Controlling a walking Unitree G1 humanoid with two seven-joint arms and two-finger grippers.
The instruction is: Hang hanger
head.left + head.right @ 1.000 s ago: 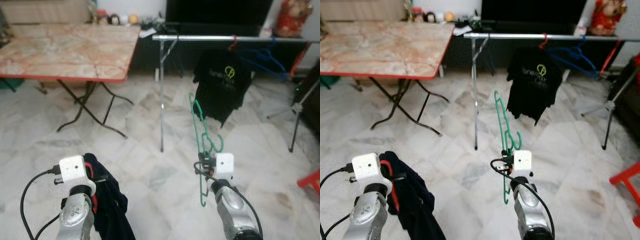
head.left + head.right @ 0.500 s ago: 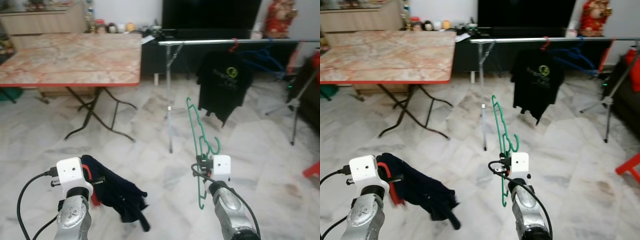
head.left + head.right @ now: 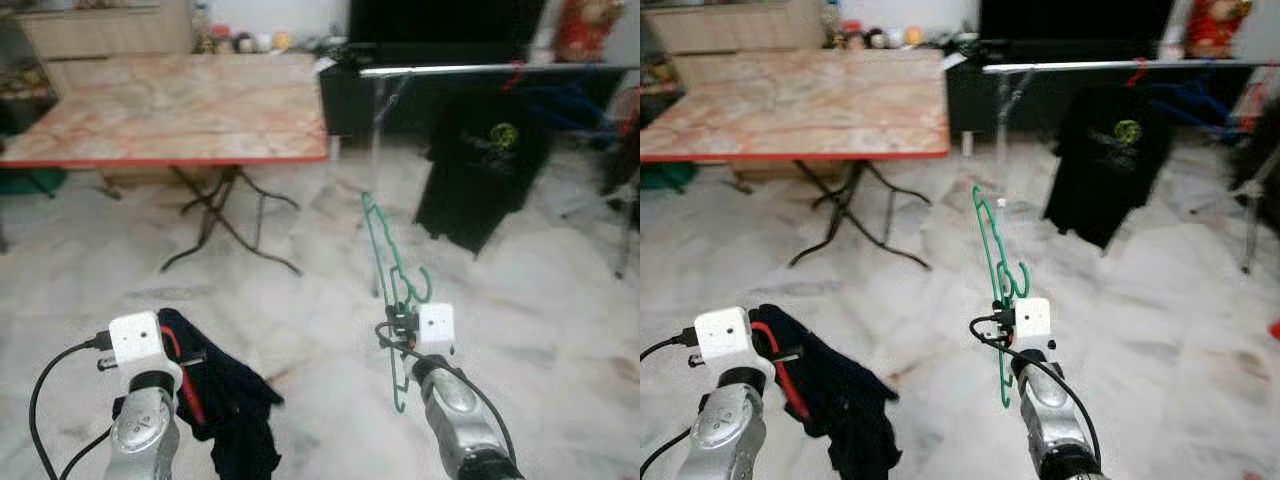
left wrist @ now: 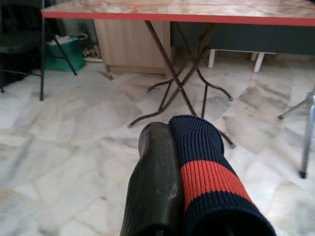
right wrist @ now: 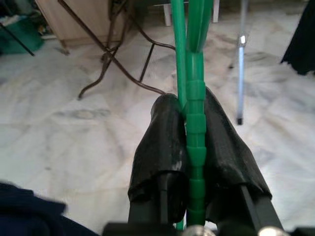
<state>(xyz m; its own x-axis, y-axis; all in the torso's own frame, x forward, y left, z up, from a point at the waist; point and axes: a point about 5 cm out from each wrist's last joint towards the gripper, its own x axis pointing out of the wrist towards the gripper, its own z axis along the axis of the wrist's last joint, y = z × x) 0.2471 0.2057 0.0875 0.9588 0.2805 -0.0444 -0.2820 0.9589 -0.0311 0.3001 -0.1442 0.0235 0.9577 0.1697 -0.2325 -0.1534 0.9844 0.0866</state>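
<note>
From the left eye view, the robot stands on a pale marble floor with both arms raised before it. The right pincer holds a green hanger upright, its frame rising above the wrist toward a clothes rail well beyond it, where a black T-shirt hangs. The left pincer carries a dark navy garment with a red stripe, which droops below the wrist. A folding table with a marbled top and red edge stands off to the left.

In the left wrist view, the left pincer is pressed together on the garment: one black finger shows bare, the other is wrapped in navy ribbed knit with a red band.

In the right wrist view, the right pincer's two black fingers are clamped on the hanger's green bar, which runs straight out between them.
</note>
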